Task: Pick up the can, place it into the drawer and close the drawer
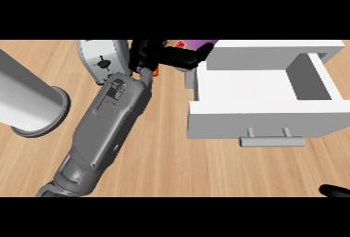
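While the left robot hand (166,54) reaches to the far side of the bench (164,152), its black fingers curl round the can (193,45), which is purple with a red patch on its near face. Any writing on the can is too small to read, and most of its body is hidden behind the fingers. The can is held just left of the drawer (263,95) and clear of it, at the drawer's far left corner.

Right of the hand, the white drawer stands pulled open, its inside bare, with a grey handle (272,140) on its near front. Left of the hand and touching the wrist in this view sits a silver toaster (103,58) with a dark slot mark; no label can be made out on it. Further left and nearer stands a tall grey cylinder (27,99) on a round base.

Only a black fingertip of the right robot hand (335,190) shows at the lower right edge, so I cannot tell its state.
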{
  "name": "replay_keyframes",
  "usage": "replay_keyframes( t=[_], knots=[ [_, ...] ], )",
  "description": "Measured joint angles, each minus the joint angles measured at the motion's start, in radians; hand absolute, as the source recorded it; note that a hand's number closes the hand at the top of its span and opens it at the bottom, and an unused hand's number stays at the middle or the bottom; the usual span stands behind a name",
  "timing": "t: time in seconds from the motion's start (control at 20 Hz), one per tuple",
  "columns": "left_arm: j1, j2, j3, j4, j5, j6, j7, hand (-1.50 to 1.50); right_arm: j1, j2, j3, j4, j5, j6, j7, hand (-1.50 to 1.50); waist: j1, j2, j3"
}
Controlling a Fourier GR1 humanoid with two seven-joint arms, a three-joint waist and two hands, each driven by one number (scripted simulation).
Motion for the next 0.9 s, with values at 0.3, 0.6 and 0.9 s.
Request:
replay_keyframes(
  t=[0.3, 0.6, 0.9],
  knots=[
    [-0.170, 0.000, -0.028, 0.093, 0.028, 0.064, 0.066, 1.50, -0.016, 0.010, 0.023, -0.023, 0.019, -0.020, 0.028, -1.50, -0.011, 0.003, 0.000],
    [-0.351, -0.001, -0.061, 0.227, 0.080, 0.123, 0.107, 1.50, -0.029, 0.020, 0.046, -0.026, 0.034, -0.030, 0.035, -1.50, -0.024, 0.006, 0.001],
    [-0.477, -0.001, -0.069, 0.398, 0.126, 0.118, 0.076, 1.50, -0.054, -0.010, 0.013, -0.005, 0.000, -0.019, 0.034, -1.50, -0.040, 0.012, 0.001]
  ],
)
